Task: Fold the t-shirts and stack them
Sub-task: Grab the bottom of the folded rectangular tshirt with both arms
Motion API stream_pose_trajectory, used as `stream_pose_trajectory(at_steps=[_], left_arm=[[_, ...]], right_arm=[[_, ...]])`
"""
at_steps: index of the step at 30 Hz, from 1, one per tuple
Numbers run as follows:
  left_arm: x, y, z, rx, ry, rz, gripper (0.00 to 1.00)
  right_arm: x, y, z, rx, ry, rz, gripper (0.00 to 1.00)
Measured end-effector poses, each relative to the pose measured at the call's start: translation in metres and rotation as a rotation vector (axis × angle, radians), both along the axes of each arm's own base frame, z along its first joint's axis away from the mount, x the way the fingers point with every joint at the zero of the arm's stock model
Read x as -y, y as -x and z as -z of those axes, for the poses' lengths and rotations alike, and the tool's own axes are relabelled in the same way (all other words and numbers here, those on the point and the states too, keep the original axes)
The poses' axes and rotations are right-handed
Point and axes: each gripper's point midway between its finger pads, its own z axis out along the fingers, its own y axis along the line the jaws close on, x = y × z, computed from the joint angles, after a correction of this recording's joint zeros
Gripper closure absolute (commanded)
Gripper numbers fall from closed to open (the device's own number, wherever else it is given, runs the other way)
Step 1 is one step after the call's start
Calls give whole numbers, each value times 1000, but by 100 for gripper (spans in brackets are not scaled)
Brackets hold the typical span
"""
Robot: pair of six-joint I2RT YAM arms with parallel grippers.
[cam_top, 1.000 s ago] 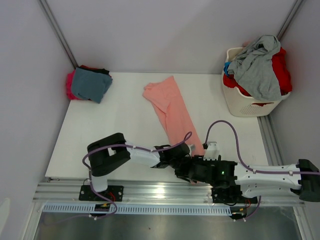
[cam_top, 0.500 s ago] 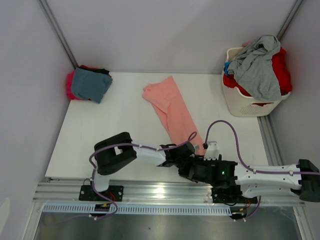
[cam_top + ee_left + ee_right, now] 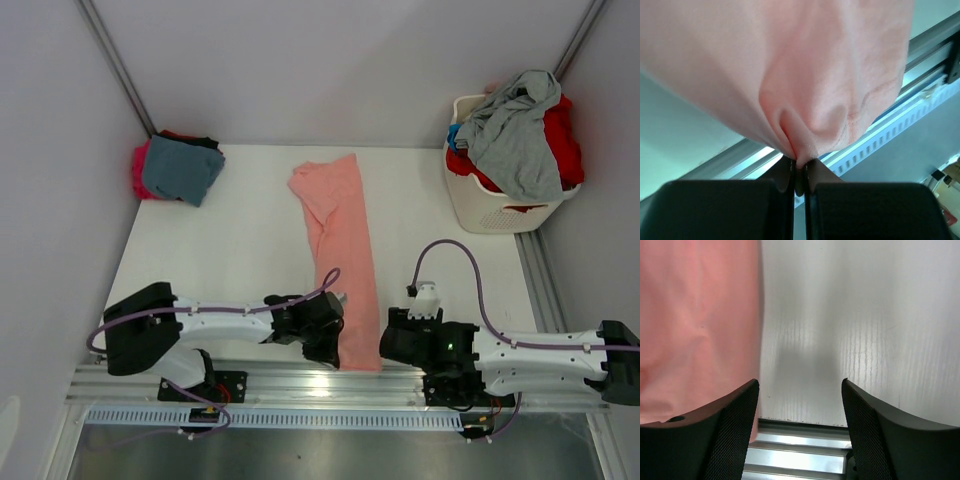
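Left gripper (image 3: 799, 169) pinches salmon t-shirt (image 3: 345, 260), probably hem, lying near-to-far.

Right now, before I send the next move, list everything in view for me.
salmon-pink t-shirt: one, a long strip, from near the far edge to the near edge.
folded t-shirts: one stack, teal over magenta and black, far-left corner.
laundry basket: one, white, far right.
basket t-shirts: one heap, grey over red, in the laundry basket.
table: one, white.
left gripper: black, shut on the salmon-pink t-shirt's near end.
right gripper: black, open, over bare table right of that shirt.
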Motion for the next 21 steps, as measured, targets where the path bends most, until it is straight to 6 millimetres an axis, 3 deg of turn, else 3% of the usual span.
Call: stream_pose_trajectory(at_steps=[7,11,18,21], left_arm=[[-35,10,9,-19,-66,-42,99],[-37,10,9,-18,-68,-47,99],[-36,10,8,-22,-65,-50,99],[-35,10,7,-23,-59,-49,99]], right_arm=[[-12,11,21,-69,-38,-63,28],[-27,20,24,-102,-124,-125,28],[-46,26,1,-79,-390,-211,30],[-48,30,4,-82,-456,-238,33]])
